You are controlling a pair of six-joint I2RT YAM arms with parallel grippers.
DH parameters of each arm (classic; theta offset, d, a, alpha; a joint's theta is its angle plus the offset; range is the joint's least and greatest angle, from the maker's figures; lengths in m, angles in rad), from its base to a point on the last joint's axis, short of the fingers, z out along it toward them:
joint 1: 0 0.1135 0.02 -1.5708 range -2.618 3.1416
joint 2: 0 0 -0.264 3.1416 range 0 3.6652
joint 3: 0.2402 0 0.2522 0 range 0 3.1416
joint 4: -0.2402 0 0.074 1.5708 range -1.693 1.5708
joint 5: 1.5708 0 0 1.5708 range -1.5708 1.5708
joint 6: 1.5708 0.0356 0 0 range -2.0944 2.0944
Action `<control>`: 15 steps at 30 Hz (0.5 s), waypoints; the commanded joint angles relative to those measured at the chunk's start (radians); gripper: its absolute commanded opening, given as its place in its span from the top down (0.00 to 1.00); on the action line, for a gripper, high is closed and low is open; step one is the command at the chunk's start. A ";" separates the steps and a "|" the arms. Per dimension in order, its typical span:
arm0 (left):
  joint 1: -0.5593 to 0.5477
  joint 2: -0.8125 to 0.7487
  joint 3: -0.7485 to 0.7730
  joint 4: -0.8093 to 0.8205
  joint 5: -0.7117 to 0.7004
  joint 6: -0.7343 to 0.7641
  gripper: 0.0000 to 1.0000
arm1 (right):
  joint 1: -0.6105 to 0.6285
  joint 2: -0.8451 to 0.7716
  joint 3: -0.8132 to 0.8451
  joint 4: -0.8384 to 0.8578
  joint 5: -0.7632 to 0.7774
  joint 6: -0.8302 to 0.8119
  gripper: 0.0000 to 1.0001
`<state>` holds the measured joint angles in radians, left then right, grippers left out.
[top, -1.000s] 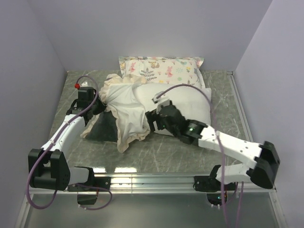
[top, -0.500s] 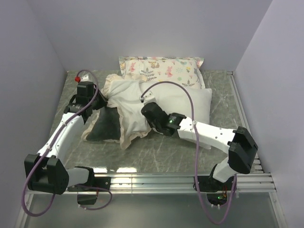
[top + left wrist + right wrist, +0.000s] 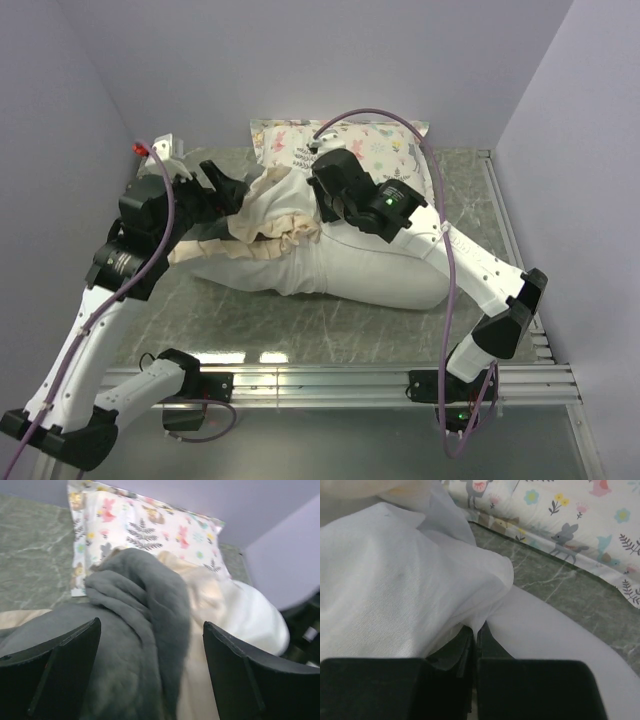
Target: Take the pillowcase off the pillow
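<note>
Top external view: the pillow (image 3: 370,270) lies slantwise across the table (image 3: 330,325), its white bulk bare toward the right and near side. The pillowcase (image 3: 272,215) is bunched at the pillow's far left end, cream side and ruffled frill showing. It rises to the left gripper (image 3: 228,192), which is raised above the table. The right gripper (image 3: 325,205) holds up pinched cloth where the bunched pillowcase meets the pillow. A printed pillow (image 3: 385,140) sits against the back wall, just behind both.

Left wrist view: the left gripper (image 3: 150,625) has its fingers set wide, and a thick fold of the pillowcase (image 3: 135,605), grey plush outward, fills the space between them, but it does not grip that bunch. Cream cloth and the white pillow (image 3: 255,615) lie to the right, with the printed pillow (image 3: 145,527) beyond on the table (image 3: 30,565).

Right wrist view: the right gripper (image 3: 475,630) is closed, its fingers nearly together and pinching a thin fold of the pillow's (image 3: 395,595) white cloth. The printed pillow (image 3: 560,515) lies past a strip of table (image 3: 555,585).
</note>
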<state>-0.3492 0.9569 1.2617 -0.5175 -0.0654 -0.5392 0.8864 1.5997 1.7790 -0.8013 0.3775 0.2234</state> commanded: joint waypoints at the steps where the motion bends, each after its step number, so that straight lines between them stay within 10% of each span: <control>1: -0.066 -0.029 -0.065 -0.049 -0.019 -0.001 0.11 | -0.018 -0.009 0.077 0.073 0.009 0.011 1.00; 15: -0.201 -0.081 -0.159 -0.084 -0.083 -0.021 0.10 | -0.156 -0.024 -0.064 0.169 -0.098 0.056 1.00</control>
<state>-0.5419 0.9161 1.0775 -0.5709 -0.1047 -0.5476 0.7883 1.6314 1.7153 -0.7815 0.2737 0.2653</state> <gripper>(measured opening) 0.893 0.022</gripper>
